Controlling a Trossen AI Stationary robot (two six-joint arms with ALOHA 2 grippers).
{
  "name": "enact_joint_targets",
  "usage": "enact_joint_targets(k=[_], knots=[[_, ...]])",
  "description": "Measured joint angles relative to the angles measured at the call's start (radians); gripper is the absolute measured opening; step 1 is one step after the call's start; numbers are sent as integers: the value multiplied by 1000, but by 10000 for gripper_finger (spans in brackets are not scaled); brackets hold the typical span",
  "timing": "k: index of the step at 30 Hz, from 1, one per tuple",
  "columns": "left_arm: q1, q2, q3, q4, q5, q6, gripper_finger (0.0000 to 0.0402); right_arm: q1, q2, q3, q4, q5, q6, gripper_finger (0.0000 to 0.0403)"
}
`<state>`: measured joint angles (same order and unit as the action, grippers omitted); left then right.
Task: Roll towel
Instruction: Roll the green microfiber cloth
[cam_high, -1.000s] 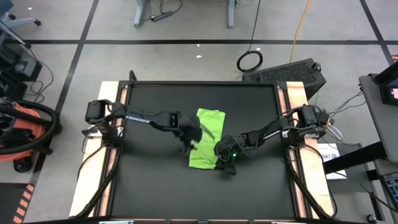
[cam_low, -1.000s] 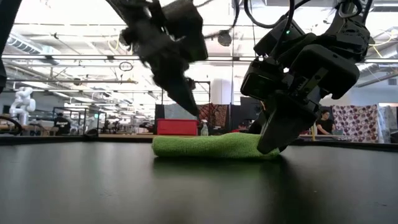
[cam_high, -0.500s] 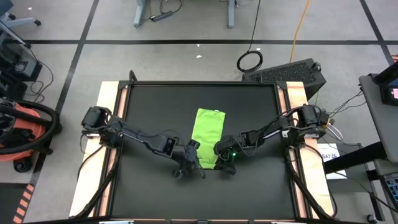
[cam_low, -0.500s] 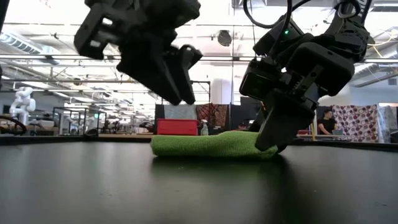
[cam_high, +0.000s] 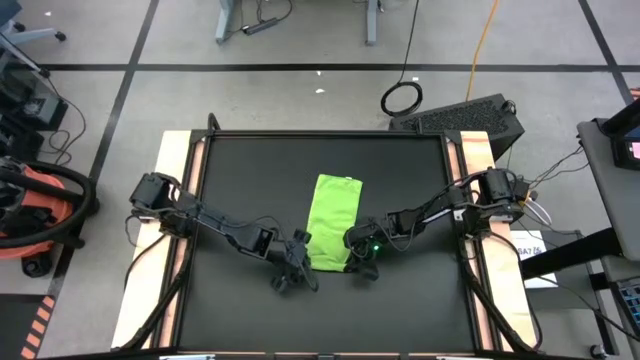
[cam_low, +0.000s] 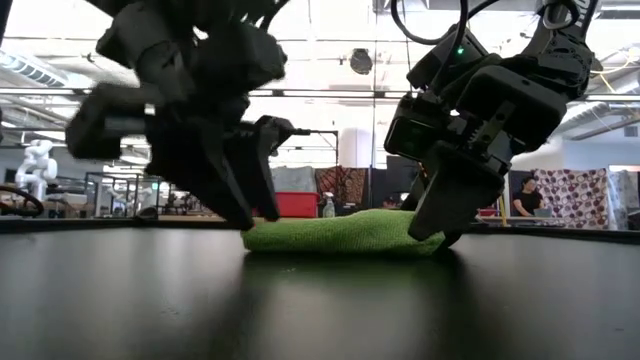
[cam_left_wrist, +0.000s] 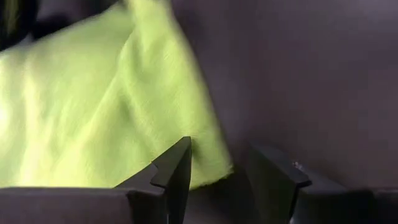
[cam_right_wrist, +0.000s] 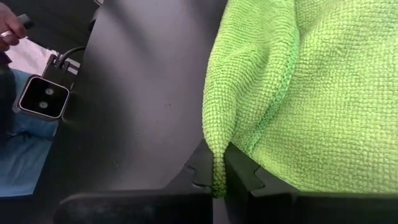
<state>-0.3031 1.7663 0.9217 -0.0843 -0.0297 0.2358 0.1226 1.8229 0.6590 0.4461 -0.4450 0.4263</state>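
The lime-green towel (cam_high: 331, 222) lies folded into a long strip on the black table, running from far to near. It also shows in the low view (cam_low: 335, 233). My left gripper (cam_high: 299, 263) is low at the towel's near-left corner. It is open, and in the left wrist view the corner (cam_left_wrist: 211, 167) lies between its two fingers (cam_left_wrist: 177, 167). My right gripper (cam_high: 357, 259) is at the near-right corner, shut on the towel. My left gripper has its open fingers on either side of the towel's near-left corner; I cannot tell whether they touch it. My right gripper pinches the towel's edge at the near-right corner (cam_right_wrist: 217, 163) between its two fingers, coming from above and slanting down. The pinched edge stands up a little, and the rest of the towel lies on the table.
The black tabletop (cam_high: 240, 170) has bare room on all sides of the towel. Wooden rails (cam_high: 177, 240) run along the left and right edges. Cables and equipment lie on the floor beyond the table.
My left gripper has gone from the middle of the towel's left side toward the table's near edge and down to the towel's near-left corner. The towel has stayed where it was.
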Motion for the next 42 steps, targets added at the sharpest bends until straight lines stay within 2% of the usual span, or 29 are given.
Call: enact_joint_targets(k=[3, 16, 19, 22, 24, 30, 35, 39, 42], knots=[[0, 0, -18, 20, -55, -18, 152, 0, 0, 0, 0, -1, 5, 0], [2, 0, -102, 141, -42, -22, 152, 0, 0, 0, 0, -4, 14, 0], [4, 0, -117, 176, -78, -75, 152, 0, 0, 0, 0, -4, 19, 0], [21, 2, -124, 194, -103, -130, 137, 0, 0, 0, 0, -4, 25, 0], [34, 14, -123, 212, -100, -150, 113, 0, 0, 0, 0, -4, 26, 0], [60, 28, -120, 218, 42, -152, 13, 1, 0, 0, -3, -7, 41, 0], [101, 29, -120, 217, 202, -216, 12, 0, 0, 0, -2, -15, 74, 0], [156, 31, -120, 206, 386, -314, 12, -8, -1, 1, 0, -62, 128, 3], [202, 32, -120, 202, 483, -380, 12, -18, -1, 1, 2, -104, 171, 10]])
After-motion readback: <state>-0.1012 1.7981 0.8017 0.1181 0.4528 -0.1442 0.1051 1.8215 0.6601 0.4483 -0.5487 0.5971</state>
